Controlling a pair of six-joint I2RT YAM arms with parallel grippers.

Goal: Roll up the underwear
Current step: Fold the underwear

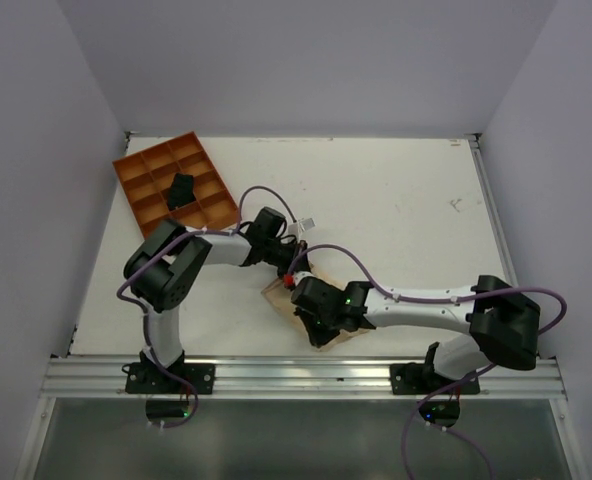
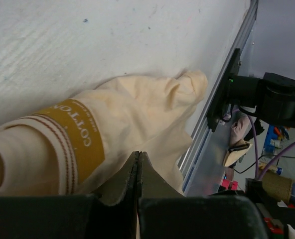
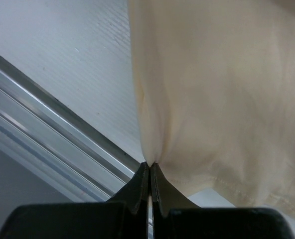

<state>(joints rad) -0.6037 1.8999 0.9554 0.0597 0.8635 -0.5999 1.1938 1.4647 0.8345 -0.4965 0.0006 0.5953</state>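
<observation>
Right fingers (image 3: 138,191) and left fingers (image 2: 118,191), each pair pressed together, pinch the underwear (image 2: 137,109).
It lies crumpled on the counter (image 1: 396,200) near the front rail (image 1: 306,375), between both wrists, with its gold waistband (image 2: 82,134) beside the left fingers. Far left, a tray (image 1: 148,182) holds a black bundle (image 1: 181,190).

From above, the underwear (image 1: 276,288) is mostly hidden under the left end effector (image 1: 294,272) and right end effector (image 1: 314,318), only slivers showing at 10 and 5 o'clock. The right wrist view cuts it off at 12 and 3 o'clock, the left wrist view at 9. The dark item (image 1: 181,190) in the tray (image 1: 153,148) is too small to identify
</observation>
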